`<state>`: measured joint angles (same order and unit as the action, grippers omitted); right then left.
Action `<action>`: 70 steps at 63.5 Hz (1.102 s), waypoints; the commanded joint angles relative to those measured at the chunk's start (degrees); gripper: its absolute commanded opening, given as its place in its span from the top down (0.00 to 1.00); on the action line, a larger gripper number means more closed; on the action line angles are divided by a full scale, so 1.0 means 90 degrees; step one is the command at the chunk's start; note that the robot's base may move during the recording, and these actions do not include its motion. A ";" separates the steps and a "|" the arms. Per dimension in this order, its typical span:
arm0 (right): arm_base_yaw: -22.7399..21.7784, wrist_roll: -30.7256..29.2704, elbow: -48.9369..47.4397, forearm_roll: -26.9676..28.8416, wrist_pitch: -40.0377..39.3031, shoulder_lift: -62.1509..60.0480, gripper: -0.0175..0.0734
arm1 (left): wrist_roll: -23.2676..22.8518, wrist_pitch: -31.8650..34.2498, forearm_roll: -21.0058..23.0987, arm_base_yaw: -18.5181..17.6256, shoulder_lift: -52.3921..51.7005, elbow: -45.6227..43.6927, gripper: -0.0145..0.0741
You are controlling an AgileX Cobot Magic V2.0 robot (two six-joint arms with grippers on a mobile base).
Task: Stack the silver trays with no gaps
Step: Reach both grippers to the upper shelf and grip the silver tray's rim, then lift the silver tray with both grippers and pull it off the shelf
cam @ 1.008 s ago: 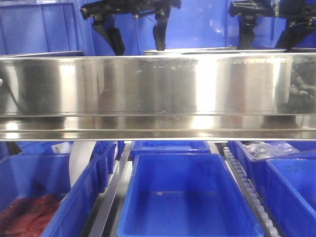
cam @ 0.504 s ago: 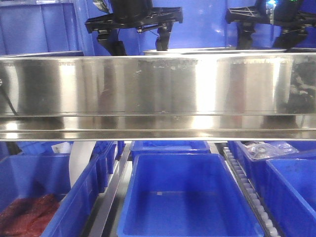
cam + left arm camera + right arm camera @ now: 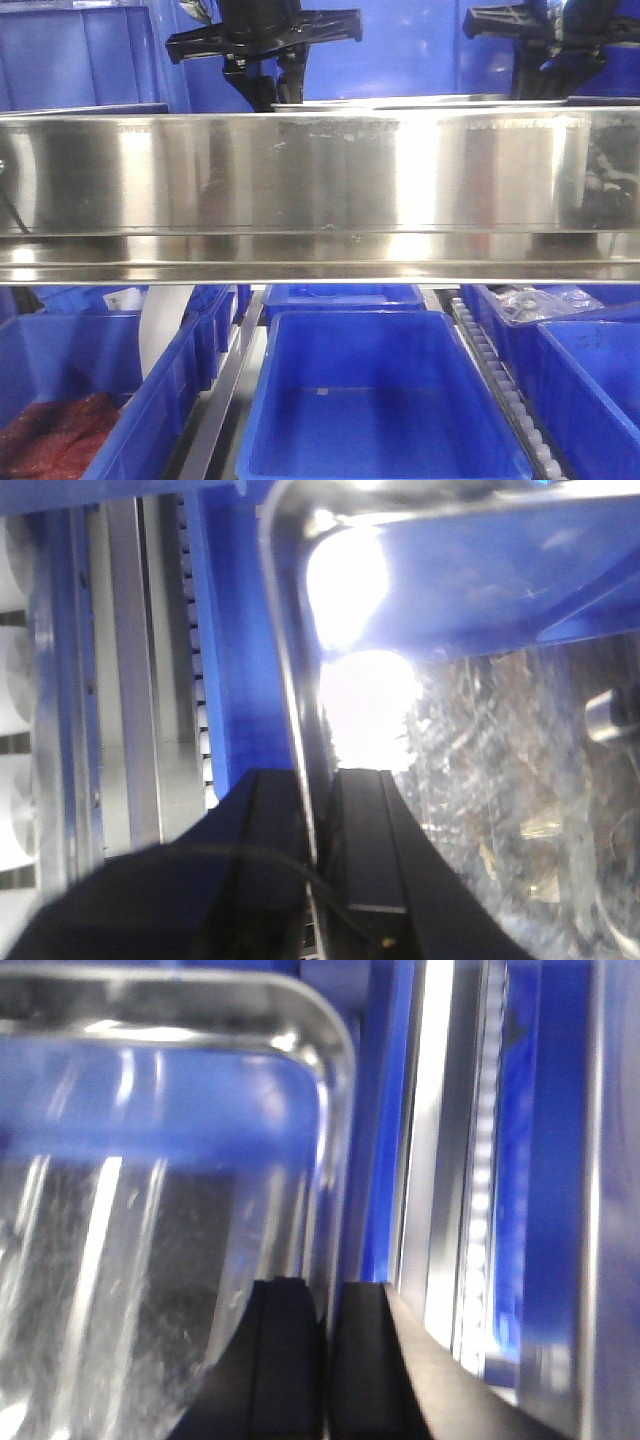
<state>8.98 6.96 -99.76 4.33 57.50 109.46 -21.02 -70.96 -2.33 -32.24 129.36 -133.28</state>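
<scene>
A silver tray (image 3: 400,101) lies on the upper shelf, only its rim showing above the steel front rail (image 3: 320,180). My left gripper (image 3: 268,88) stands at the tray's left end and my right gripper (image 3: 545,78) at its right end. In the left wrist view the tray (image 3: 500,780) shows its scuffed floor, and its rolled rim runs between the fingers of the left gripper (image 3: 318,780), which is shut on it. In the right wrist view the right gripper (image 3: 328,1290) is shut on the rim of the tray (image 3: 150,1240). Whether other trays lie beneath is hidden.
Blue bins stand behind the tray on the shelf (image 3: 80,55). Below the rail sit an empty blue bin (image 3: 375,400), a bin with red material (image 3: 60,430) and bins with bagged parts (image 3: 545,300). Roller tracks (image 3: 500,370) run between the bins.
Both grippers, open above the tray a second ago, have dropped and shut on its end rims. The left one shifted slightly left, and the tray's left end now shows a little further left.
</scene>
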 commanded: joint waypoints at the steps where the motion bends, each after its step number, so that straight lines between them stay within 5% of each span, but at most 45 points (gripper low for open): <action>1: 0.0008 -0.0152 -0.0172 -0.0027 -0.0003 -0.0735 0.78 | 0.0283 -0.0476 0.0050 -0.0090 -0.0664 -0.0205 0.89; 27: 0.0161 0.0074 0.0012 -0.0027 0.0421 -0.2012 0.78 | 0.0819 -0.0476 -0.0417 -0.0123 -0.2124 0.0555 0.89; 70: 0.2061 0.0640 0.0899 -0.0147 0.0606 -0.2787 0.78 | 0.0820 -0.0476 -0.0827 -0.0069 -0.4793 0.4245 0.89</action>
<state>25.39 13.68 -89.90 4.16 65.26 87.94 -15.97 -70.65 -6.82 -32.89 91.11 -95.61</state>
